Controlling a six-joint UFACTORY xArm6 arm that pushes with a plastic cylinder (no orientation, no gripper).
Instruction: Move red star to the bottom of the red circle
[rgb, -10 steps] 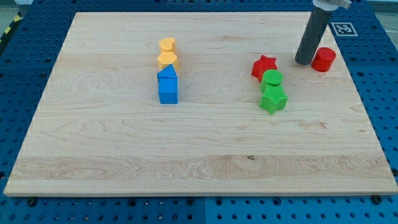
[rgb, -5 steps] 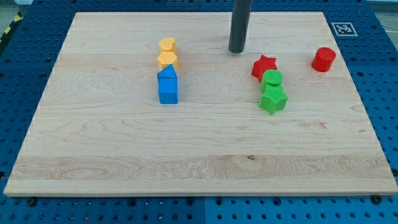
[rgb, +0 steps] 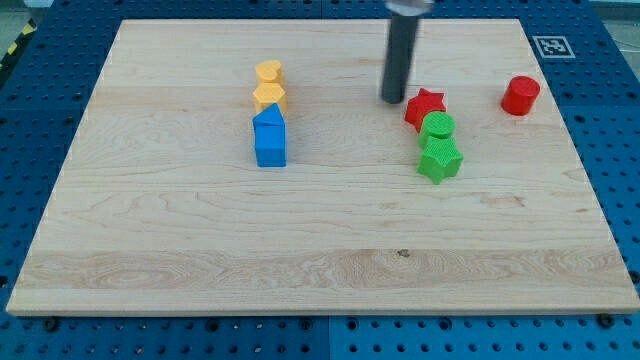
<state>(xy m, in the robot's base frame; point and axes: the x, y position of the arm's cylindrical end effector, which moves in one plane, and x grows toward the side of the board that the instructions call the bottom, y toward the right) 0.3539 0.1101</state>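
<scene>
The bench is a pale wooden board that fills most of the view, lying on a blue pegboard with a small black-and-white marker at the view's top right corner. The dark rod comes down from the view's top, and my tip rests on the board just to the left of the red star, at its upper edge, close enough that I cannot tell whether they touch. There are no jaws on this arm, only the plain rod, so nothing is gripped.

The blue blocks stand left of centre, two pressed together, the upper one with a pointed top. Just above them the two yellow blocks sit in the same column, one touching the other. On the right, the green star lies lowest, with the green round block touching it from above, and the red star sits against that round block's upper left. The red circle stands alone, well to the right of the red star and slightly higher in the view, near the board's right edge.
</scene>
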